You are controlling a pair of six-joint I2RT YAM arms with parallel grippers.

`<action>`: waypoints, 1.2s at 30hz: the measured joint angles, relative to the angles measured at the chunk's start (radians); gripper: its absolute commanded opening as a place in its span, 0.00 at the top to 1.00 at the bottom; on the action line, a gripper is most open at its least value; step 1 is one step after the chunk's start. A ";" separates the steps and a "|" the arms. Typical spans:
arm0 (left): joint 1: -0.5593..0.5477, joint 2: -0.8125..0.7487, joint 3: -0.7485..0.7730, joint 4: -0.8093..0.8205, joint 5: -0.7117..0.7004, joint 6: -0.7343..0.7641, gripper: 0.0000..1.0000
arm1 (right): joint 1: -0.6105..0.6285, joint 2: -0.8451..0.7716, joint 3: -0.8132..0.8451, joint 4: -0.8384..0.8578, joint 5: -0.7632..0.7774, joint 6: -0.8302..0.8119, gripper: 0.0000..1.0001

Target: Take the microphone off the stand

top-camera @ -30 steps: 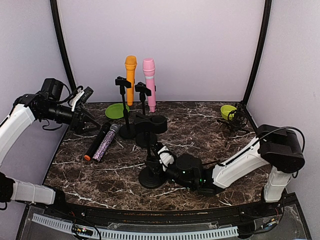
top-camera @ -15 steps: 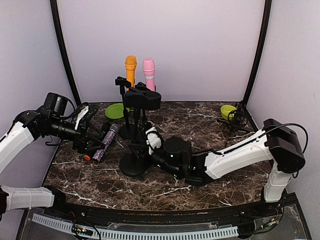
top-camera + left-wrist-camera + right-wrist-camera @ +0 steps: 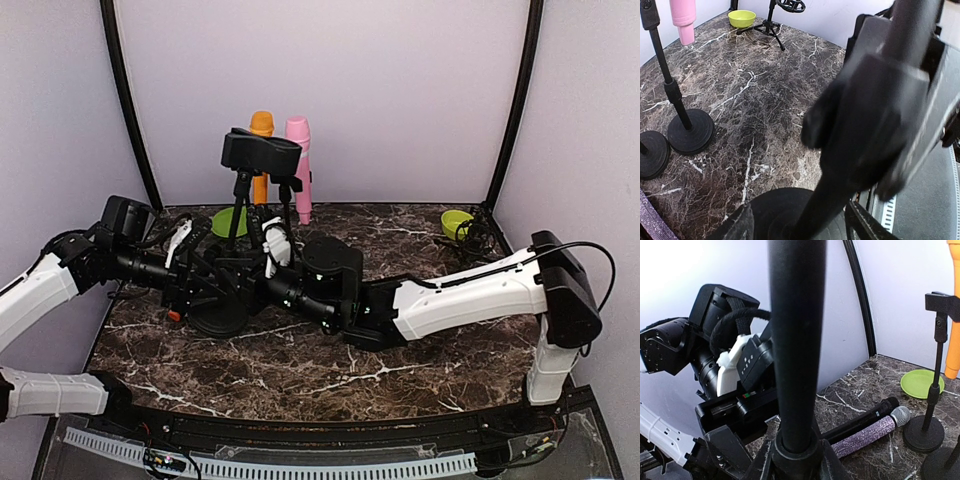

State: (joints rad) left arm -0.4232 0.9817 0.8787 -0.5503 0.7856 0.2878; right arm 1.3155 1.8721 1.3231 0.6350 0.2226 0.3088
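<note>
A black stand with a round base [image 3: 222,310] is held leaning above the table's left, its pole [image 3: 796,340] filling the right wrist view. On its top sits a black oblong piece [image 3: 260,152], apparently the microphone in its clip. My right gripper [image 3: 250,278] [image 3: 796,460] is shut on the pole low down. My left gripper [image 3: 205,285] [image 3: 800,227] is open and straddles the same pole just above the base [image 3: 775,215], with a gap on each side. In the left wrist view the right gripper is a blurred black mass [image 3: 880,110] round the pole.
Orange [image 3: 262,125] and pink [image 3: 297,135] microphones stand on stands at the back. A glittery purple microphone [image 3: 865,432] and a black one [image 3: 860,421] lie by the left wall. Also here are a green plate [image 3: 228,222], a green bowl [image 3: 456,222], a small tripod [image 3: 475,245] and other stand bases [image 3: 690,131].
My right arm has lifted the black stand and carried it leftward over the table. My left arm has come in to meet it, and its jaws have narrowed round the pole.
</note>
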 measured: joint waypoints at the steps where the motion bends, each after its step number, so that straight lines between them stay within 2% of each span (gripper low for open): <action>1: -0.001 0.007 0.001 0.004 0.002 0.000 0.39 | 0.000 0.006 0.004 -0.009 -0.002 0.000 1.00; 4: -0.003 0.015 0.001 0.007 0.008 0.000 0.49 | 0.000 0.016 0.006 -0.022 -0.007 0.003 1.00; 6: -0.007 0.016 0.001 0.010 0.014 0.001 0.61 | 0.000 0.019 0.006 -0.034 -0.014 0.005 1.00; 8: -0.008 0.016 0.001 0.014 0.020 0.000 0.70 | 0.000 0.021 0.008 -0.039 -0.019 0.007 1.00; 10: -0.012 0.016 0.001 0.021 0.029 0.006 0.71 | 0.000 0.026 0.013 -0.040 -0.021 0.009 1.00; 15: -0.013 0.020 0.000 0.026 0.067 0.005 0.65 | 0.000 0.037 0.043 -0.039 -0.045 0.024 1.00; 16: -0.013 0.021 0.000 0.026 0.075 0.005 0.68 | 0.000 0.039 0.050 -0.038 -0.048 0.028 1.00; 19: -0.013 0.026 0.000 0.023 0.105 0.010 0.98 | 0.000 0.040 0.064 -0.037 -0.065 0.035 1.00; 20: -0.013 0.026 0.001 0.022 0.108 0.022 1.00 | 0.000 0.040 0.066 -0.039 -0.063 0.041 1.00; 29: -0.017 0.027 0.014 -0.015 0.150 0.071 1.00 | -0.015 0.034 0.041 0.001 -0.116 0.098 1.00; 36: -0.024 0.071 0.104 -0.087 0.298 0.010 1.00 | -0.076 0.025 -0.024 0.213 -0.401 0.218 1.00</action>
State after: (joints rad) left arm -0.4469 1.0531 0.9825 -0.6369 1.0836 0.2977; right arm 1.2400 1.8973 1.2991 0.8482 -0.1780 0.5266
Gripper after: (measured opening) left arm 0.168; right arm 0.233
